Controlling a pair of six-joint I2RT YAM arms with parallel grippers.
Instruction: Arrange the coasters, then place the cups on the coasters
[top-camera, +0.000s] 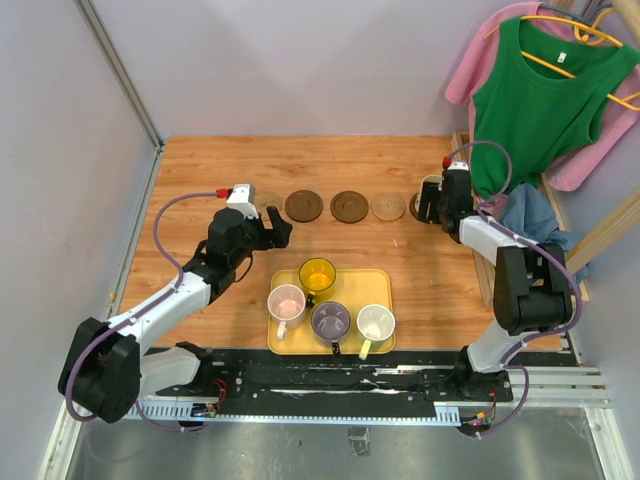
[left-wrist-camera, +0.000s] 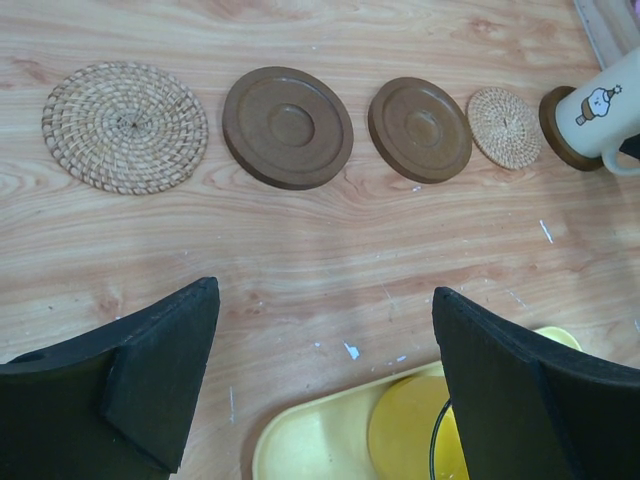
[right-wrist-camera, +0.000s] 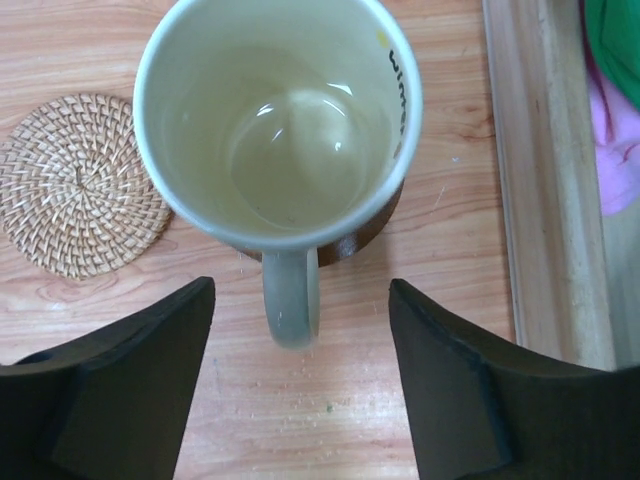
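Observation:
Five coasters lie in a row across the table: a tan woven coaster (left-wrist-camera: 125, 127), two dark brown ones (left-wrist-camera: 288, 127) (left-wrist-camera: 420, 130), a smaller-looking tan one (left-wrist-camera: 505, 127) and a dark one (right-wrist-camera: 370, 235) under the pale green-white cup (right-wrist-camera: 278, 120). That cup stands upright on it, handle toward my right gripper (right-wrist-camera: 300, 340), which is open, with its fingers on either side of the handle and apart from it. My left gripper (left-wrist-camera: 325, 330) hangs open and empty over bare wood beside the tray. The yellow (top-camera: 317, 273), pink (top-camera: 286, 302), grey-purple (top-camera: 330, 320) and cream (top-camera: 375, 322) cups sit in the tray.
The yellow tray (top-camera: 350, 280) lies near the front edge between the arms. A wooden rail (right-wrist-camera: 540, 180) borders the table on the right. Green and pink garments (top-camera: 550, 90) hang at the back right over a blue cloth (top-camera: 525, 215).

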